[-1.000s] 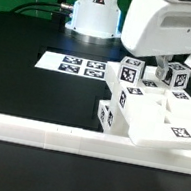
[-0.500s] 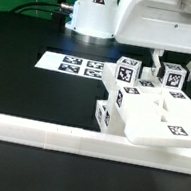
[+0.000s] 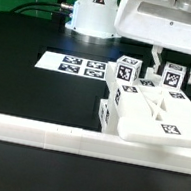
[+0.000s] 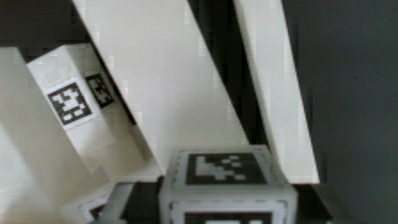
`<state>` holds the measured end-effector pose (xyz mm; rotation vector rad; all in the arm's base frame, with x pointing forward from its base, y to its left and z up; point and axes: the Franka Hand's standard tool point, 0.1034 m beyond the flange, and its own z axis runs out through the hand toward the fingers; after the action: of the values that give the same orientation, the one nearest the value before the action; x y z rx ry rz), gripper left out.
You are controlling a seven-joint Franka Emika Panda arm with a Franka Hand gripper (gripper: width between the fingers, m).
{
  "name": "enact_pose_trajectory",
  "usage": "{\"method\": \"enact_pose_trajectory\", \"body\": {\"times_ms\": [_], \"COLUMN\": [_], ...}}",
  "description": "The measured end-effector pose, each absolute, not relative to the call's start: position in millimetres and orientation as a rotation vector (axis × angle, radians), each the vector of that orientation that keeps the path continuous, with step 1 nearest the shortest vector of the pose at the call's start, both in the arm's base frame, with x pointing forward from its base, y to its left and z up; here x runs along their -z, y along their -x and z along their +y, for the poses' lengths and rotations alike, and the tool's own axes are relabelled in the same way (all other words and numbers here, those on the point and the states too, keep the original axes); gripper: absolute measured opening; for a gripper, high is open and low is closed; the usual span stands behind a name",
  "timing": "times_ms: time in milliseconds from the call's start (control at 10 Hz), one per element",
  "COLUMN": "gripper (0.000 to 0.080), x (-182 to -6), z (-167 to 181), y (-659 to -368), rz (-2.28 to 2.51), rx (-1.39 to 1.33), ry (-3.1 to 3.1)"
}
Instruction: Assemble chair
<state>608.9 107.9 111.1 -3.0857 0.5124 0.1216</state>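
Fingers (image 3: 174, 74) around tagged chair post (image 3: 173, 76)

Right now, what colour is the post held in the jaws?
White, with black-and-white square tags on its faces. The post shows best in the exterior view.

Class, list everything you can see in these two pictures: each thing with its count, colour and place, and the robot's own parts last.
Chair pieces: several, white with black-and-white tags, clustered at the exterior view's right, against the rail.
Tagged post: one, white, upright between the pincer's fingers.
Border rail: one, white, along the front of the table.
Marker board: one, white with tags, flat on the table.
Table: one, black.
Robot base: one, white, at the back.
Pincer: one, closed on the tagged post.
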Motion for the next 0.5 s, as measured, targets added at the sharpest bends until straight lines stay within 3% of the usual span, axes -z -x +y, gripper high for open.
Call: {"method": "enact_pose_trajectory", "body": {"times_ms": [500], "gripper": [0.0284], "x": [-110.9], "z": [111.2], "y": [-608.1], "rz": [1.264], "rx": [-0.035], "ry": [2.811]}}
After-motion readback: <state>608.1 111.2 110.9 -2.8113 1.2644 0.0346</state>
